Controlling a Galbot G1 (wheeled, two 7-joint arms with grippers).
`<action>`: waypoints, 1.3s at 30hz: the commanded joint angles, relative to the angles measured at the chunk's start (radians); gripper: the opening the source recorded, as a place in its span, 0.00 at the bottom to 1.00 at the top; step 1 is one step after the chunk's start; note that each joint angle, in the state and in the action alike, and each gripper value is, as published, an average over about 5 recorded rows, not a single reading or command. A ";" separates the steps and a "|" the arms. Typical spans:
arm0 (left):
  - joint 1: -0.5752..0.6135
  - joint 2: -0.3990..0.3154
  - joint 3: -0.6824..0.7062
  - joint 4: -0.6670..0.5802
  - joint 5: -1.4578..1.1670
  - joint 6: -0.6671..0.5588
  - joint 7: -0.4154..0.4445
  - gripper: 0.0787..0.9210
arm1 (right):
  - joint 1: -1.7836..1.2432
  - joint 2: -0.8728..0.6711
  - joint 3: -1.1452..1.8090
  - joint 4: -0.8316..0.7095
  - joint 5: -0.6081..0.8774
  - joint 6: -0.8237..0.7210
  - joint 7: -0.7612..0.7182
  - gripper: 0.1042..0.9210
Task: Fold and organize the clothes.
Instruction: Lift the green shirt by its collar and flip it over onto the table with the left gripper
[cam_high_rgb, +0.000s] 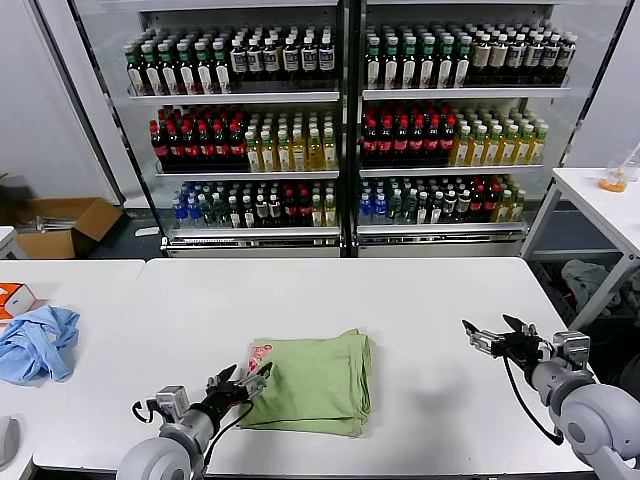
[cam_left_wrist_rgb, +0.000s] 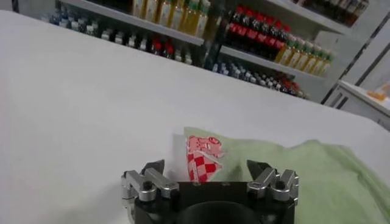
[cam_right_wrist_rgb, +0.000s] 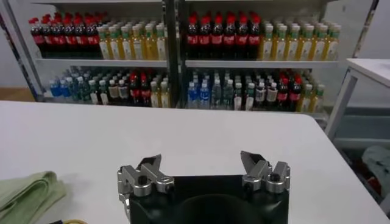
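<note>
The left gripper (cam_left_wrist_rgb: 207, 172) is hovering low over the white table (cam_left_wrist_rgb: 79, 103), fingers spread apart, pointing at the folded green shirt (cam_left_wrist_rgb: 292, 176) showing its pink-red checked print (cam_left_wrist_rgb: 203, 159).

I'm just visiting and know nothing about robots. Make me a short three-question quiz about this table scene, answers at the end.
1. True or false: the green shirt lies folded on the white table.
2. Which gripper is right at the shirt's edge: A) left gripper, B) right gripper?
3. What lies near the table's far left edge?

Key:
1. True.
2. A; it is open beside the corner showing the pink-red print. The right gripper, also open, is off to the shirt's right over bare table.
3. A crumpled light blue garment.
</note>
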 joint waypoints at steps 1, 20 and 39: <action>-0.004 -0.015 0.004 0.030 -0.093 0.035 0.006 0.88 | 0.021 -0.013 -0.004 -0.008 0.006 0.000 0.001 0.88; -0.004 -0.086 -0.074 0.064 -0.465 0.029 0.020 0.31 | 0.013 -0.018 0.002 -0.004 0.013 0.000 0.004 0.88; 0.030 -0.026 -0.333 0.018 -0.627 0.033 0.024 0.03 | -0.002 -0.023 0.016 0.014 0.031 0.006 0.007 0.88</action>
